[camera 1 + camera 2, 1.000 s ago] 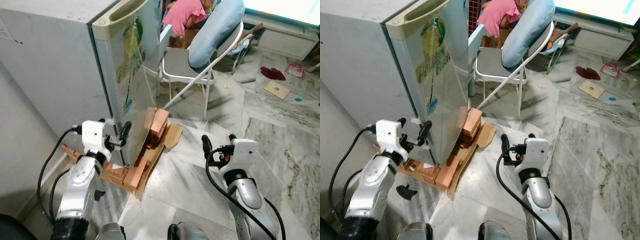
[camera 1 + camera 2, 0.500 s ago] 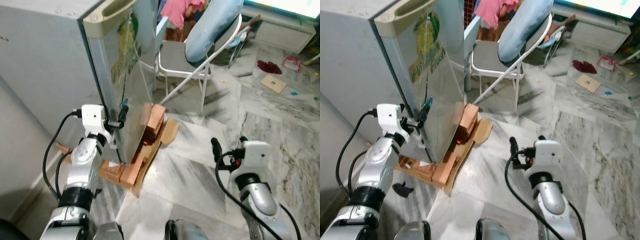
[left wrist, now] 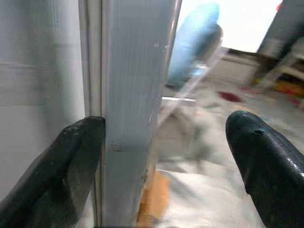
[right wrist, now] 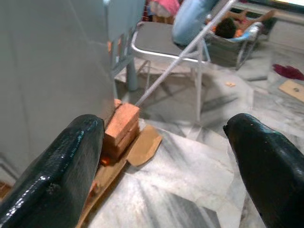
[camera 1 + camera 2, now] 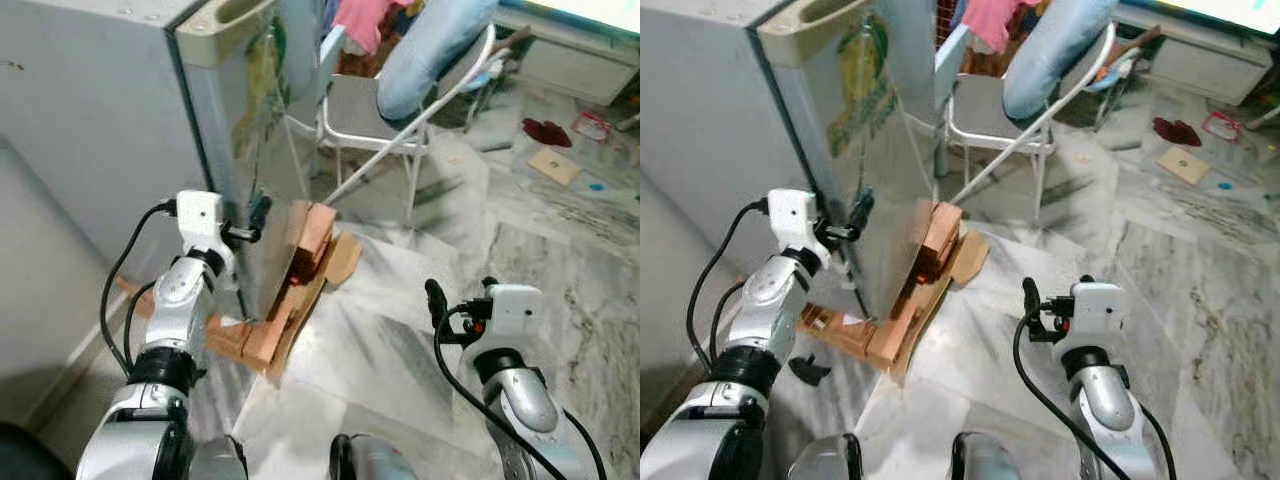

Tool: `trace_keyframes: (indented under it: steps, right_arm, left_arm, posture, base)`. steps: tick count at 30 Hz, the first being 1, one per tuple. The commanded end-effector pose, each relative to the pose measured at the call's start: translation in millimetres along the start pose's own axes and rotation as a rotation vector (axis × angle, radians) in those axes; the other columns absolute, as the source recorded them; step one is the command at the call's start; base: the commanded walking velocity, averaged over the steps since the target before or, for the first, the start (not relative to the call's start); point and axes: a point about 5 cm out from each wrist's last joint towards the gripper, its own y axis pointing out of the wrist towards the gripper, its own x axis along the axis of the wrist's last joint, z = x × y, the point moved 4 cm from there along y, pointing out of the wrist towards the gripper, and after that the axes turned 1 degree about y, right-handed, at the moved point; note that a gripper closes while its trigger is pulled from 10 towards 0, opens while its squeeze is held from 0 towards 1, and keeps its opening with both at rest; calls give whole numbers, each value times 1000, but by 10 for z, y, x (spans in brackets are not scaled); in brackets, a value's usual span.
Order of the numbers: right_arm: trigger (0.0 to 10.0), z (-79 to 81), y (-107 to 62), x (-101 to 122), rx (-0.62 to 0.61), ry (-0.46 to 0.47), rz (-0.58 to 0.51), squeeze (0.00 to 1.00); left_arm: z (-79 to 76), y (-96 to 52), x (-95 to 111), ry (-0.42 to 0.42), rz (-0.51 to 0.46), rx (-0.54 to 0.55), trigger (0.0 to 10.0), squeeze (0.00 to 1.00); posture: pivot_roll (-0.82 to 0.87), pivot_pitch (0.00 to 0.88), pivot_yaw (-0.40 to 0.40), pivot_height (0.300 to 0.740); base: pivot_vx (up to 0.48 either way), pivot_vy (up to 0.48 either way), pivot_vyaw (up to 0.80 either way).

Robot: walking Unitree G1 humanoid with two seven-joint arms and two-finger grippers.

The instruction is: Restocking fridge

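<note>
You had the fridge (image 5: pixel 120 110) ahead and to the left: a tall grey box with a matt, faintly ribbed skin, its door (image 5: pixel 262 150) glossy and carrying a green and yellow sticker, with a cream recessed handle moulded along the top edge. It stood on a cluster of rough orange bricks (image 5: pixel 312 238) and flattened brown cardboard (image 5: pixel 343 262), all resting on a polished marble floor (image 5: pixel 400 320) veined in grey.

Beyond it, a folding chair (image 5: pixel 372 110) of thin silver tube with a grey padded seat carried a smooth pale-blue cushion (image 5: pixel 432 45), and a person in pink (image 5: pixel 365 18) bent over behind that. Scraps of red cloth and a flat tan board lay further off on the marble.

Your left arm was raised and bent at the elbow, reaching to the door's edge; the left gripper (image 3: pixel 164 137) stood spread wide astride that edge, one rounded black finger (image 3: pixel 76 152) lying against the side face by the seam, the other well clear on the open side, so nothing was clamped. Your right arm sat low and forward above the floor, the right gripper (image 4: pixel 164 137) likewise parted and empty, pointing toward the bricks and chair.
</note>
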Motion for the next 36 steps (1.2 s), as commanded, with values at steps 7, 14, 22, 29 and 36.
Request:
trace_keyframes:
  steps: [7, 14, 22, 29, 36]
  right_arm:
    - [10000, -14, 73, 95, -17, 4, -34, 0]
    - [10000, -15, 98, 99, -21, 5, -39, 0]
    - [10000, 50, 154, 70, -13, 20, -42, 0]
    - [10000, 54, 191, 14, -16, 27, -35, 0]
    - [10000, 88, 235, 14, -19, 36, -46, 0]
  left_arm:
    - [-666, 60, 18, 36, -24, -261, 10000, 0]
    - [-97, -156, -202, 58, 87, -26, 10000, 0]
    - [229, -494, -275, 98, 113, 98, 10000, 0]
    - [156, -609, -393, 61, 139, 91, 10000, 0]
    - [80, -590, -372, 76, 144, 67, 10000, 0]
  posture:
    - [-93, 134, -72, 740]
    - [-80, 131, -68, 740]
    - [-50, 116, -66, 740]
    - [-44, 107, -58, 740]
    - [-33, 102, -47, 740]
  base:
    - [0, 0, 0]
    - [0, 0, 0]
    - [0, -265, 0]
    - [34, -444, 0]
    - [272, -391, 0]
